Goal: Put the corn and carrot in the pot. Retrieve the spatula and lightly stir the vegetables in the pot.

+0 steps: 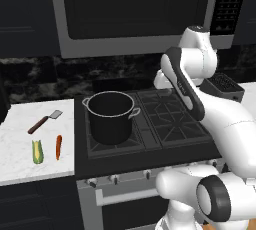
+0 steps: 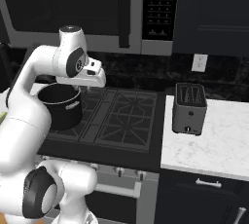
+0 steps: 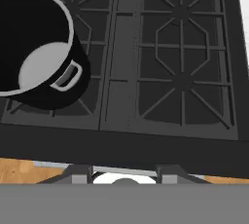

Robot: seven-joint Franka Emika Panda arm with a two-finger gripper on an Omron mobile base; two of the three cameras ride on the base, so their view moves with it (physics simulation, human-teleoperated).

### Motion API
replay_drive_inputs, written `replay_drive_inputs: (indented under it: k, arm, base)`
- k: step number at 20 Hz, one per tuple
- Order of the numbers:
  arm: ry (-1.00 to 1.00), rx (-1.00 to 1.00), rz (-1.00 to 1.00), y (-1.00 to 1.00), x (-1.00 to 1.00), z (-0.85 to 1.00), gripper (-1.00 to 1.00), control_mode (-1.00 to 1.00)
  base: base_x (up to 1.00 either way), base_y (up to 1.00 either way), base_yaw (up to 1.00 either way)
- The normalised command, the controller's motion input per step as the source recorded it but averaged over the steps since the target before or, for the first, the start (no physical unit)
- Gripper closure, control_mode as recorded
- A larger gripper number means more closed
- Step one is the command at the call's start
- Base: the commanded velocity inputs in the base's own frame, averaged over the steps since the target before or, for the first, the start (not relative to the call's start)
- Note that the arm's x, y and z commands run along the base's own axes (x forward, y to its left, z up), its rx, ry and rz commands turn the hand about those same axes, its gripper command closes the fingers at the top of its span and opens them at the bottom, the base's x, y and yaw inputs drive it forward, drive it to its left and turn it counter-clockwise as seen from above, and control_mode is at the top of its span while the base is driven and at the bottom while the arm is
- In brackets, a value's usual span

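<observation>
Stove (image 1: 170,124): pot (image 1: 111,116) (toaster (image 2: 189,108) aside).

Dark pot (image 3: 34,47) on the stove grates (image 3: 180,62) — hollow showing.

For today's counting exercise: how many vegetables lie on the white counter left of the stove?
2. The corn lies near the counter's front edge; the carrot lies just to its right, apart from it. The spatula behind them is no vegetable.

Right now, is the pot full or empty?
Empty. The pot shows its bare grey bottom; the corn and carrot lie on the counter.
</observation>
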Motion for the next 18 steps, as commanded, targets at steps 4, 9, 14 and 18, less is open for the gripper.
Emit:
replay_drive_inputs:
  k: [4, 9, 14, 18]
  arm:
    - [0.02, 0.03, 0.00, 0.12, -0.21, -0.01, -1.00, -1.00]
    - [0.01, 0.01, -0.03, 0.79, -0.29, -0.09, -1.00, -1.00]
    - [0.10, 0.06, -0.11, 1.00, -0.21, 0.00, -1.00, -1.00]
    - [0.17, 0.14, -0.05, 1.00, -0.25, -0.09, -1.00, -1.00]
  base:
    - [0.00, 0.00, 0.00]
    - [0.00, 0.00, 0.00]
    - [0.00, 0.00, 0.00]
    - [0.00, 0.00, 0.00]
